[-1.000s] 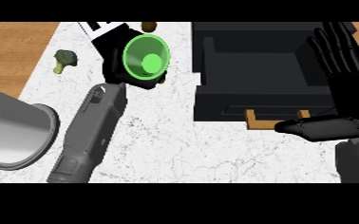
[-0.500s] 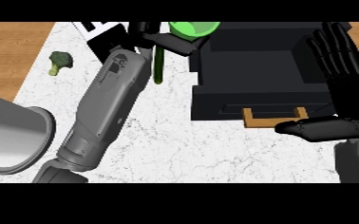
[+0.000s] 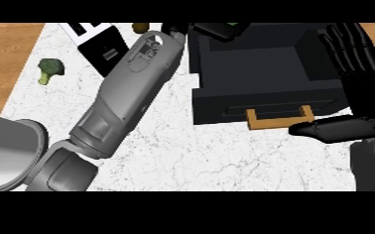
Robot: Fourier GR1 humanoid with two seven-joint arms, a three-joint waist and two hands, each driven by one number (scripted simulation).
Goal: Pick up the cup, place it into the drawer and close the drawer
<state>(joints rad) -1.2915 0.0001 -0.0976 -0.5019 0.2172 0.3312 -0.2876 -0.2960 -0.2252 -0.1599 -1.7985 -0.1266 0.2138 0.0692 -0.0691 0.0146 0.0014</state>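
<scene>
Carrying toward the drawer looks like the step in hand. White marbled counter (image 3: pixel 183 153) fills the view. The grey left forearm (image 3: pixel 128 87) runs diagonally from the lower left to the top middle. The black drawer (image 3: pixel 256 69) stands open at centre right, nothing visible inside, with its tan handle (image 3: pixel 278 118) at the near front. A grey metal pot (image 3: pixel 13 148) sits at the lower left edge. The right hand (image 3: pixel 357 89) rests at the right edge beside the drawer, fingers straight and up, thumb out near the handle. The left hand (image 3: pixel 211 29) is at the drawer's far rim, its fingers apparently wrapped round the green cup (image 3: pixel 233 25); only a sliver of the cup shows, cut off by the top edge. A green broccoli floret (image 3: pixel 50 69) lies far left, well apart. To do it well: bring the cup over the bare drawer floor, clear the rim, lower it upright, then let go.
</scene>
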